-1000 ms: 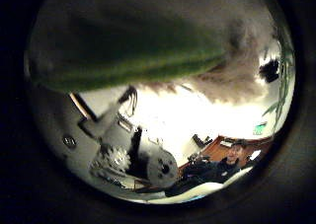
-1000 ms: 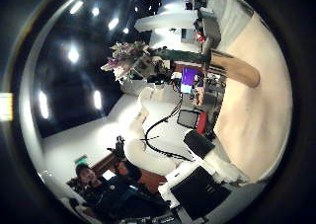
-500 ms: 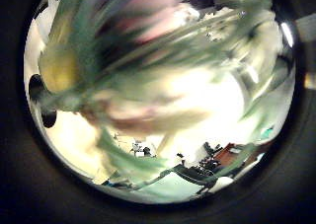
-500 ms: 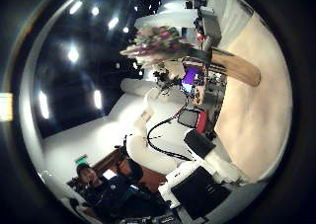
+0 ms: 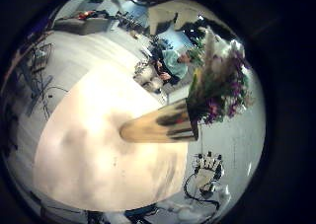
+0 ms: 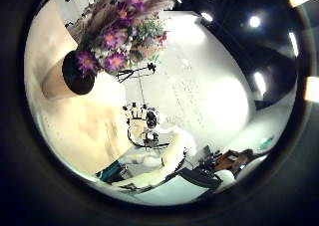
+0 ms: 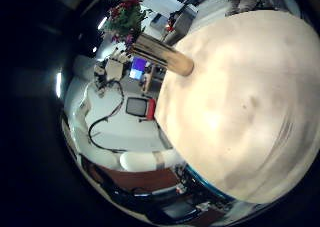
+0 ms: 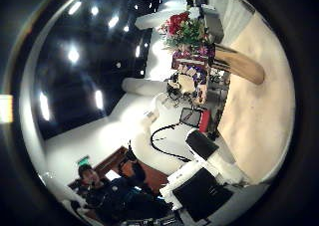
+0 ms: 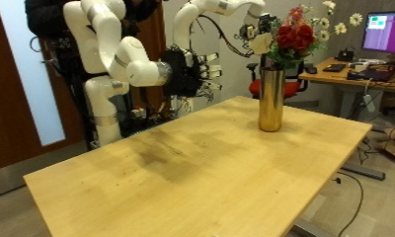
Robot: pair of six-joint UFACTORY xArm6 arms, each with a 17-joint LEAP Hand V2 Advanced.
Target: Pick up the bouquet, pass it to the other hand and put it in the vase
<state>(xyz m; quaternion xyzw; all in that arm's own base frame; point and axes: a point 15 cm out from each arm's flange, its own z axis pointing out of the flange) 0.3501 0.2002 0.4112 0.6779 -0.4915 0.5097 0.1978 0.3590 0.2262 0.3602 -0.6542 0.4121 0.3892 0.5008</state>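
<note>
A tall gold vase stands upright on the wooden table near its far edge. The bouquet of red roses, white flowers and green leaves sits in its mouth. My left hand hovers beside the flower heads, fingers spread and apart from them. My right hand hangs farther from the vase with relaxed fingers and nothing in it. Every palm view shows the vase from a distance: vase with bouquet, bouquet, vase, bouquet.
Behind the vase a red chair and a desk with a monitor stand off the table. The table's far edge runs close behind the vase. A brown door lies behind the arms.
The bouquet filled the left palm view a second ago; now it stands in the vase, apart from that palm. In the right thumb view it moved over the vase and dropped in.
</note>
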